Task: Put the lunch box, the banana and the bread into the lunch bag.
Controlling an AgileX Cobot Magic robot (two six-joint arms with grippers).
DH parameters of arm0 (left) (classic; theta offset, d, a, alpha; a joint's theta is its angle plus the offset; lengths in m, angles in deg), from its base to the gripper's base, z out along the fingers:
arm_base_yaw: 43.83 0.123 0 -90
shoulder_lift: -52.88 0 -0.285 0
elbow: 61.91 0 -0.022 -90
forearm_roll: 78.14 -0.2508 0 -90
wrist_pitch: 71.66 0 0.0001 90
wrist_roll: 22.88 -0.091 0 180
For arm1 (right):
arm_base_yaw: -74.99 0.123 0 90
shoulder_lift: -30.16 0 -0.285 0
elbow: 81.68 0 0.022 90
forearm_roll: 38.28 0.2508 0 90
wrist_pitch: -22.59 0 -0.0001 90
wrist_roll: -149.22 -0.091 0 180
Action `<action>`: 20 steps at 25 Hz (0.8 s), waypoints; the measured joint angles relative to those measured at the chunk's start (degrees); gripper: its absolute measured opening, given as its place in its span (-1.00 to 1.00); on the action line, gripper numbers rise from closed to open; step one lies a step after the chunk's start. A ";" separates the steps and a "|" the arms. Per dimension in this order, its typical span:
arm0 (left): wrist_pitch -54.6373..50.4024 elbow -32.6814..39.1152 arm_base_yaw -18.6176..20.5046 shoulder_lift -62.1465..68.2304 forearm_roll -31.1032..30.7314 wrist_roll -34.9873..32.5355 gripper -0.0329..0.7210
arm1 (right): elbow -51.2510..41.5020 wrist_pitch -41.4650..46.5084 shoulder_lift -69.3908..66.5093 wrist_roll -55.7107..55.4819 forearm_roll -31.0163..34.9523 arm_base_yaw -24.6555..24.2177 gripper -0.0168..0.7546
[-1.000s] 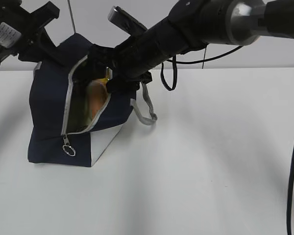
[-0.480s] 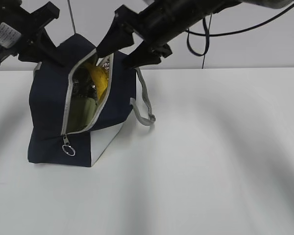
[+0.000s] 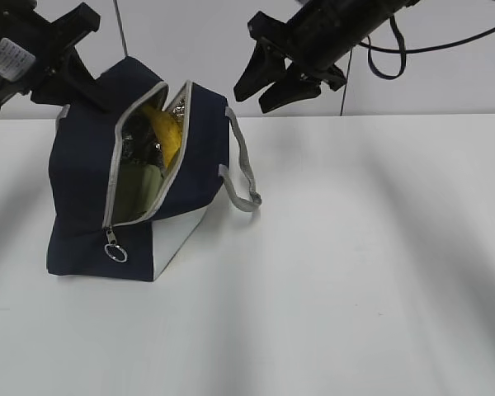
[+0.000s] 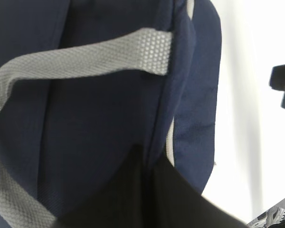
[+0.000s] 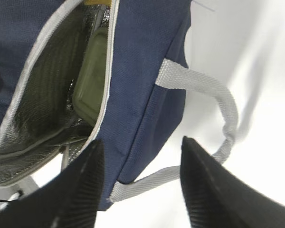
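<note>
The navy lunch bag (image 3: pixel 82 181) stands at the left of the table with its zipper mouth gaping. Inside it the yellow banana (image 3: pixel 165 134) leans at the top. Below the banana is the lunch box's green lid (image 3: pixel 140 190), which the right wrist view also catches (image 5: pixel 91 76). The bread does not show. My left gripper (image 3: pixel 99 87) is shut on the bag's upper rear edge, and in the left wrist view (image 4: pixel 149 164) its fingers pinch navy fabric. Up and to the right of the bag's mouth, my right gripper (image 3: pixel 254 101) hangs open and empty, with the bag's side (image 5: pixel 142 71) under it.
A grey handle loop (image 3: pixel 243 177) hangs off the bag's right side. The zipper's ring pull (image 3: pixel 115 252) dangles low at the front. White tabletop (image 3: pixel 355 264) stretches to the right and front of the bag. Cables hang behind the right arm.
My right gripper has pulled out of the bag's mouth and moved up and to the right, its fingers standing a little closer together. The banana now shows in the opening. The left gripper holds still.
</note>
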 joint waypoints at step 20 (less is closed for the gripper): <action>-0.12 0.00 0.00 0.00 0.00 0.00 -0.92 | 0.14 0.03 -8.23 1.16 8.88 3.44 -0.39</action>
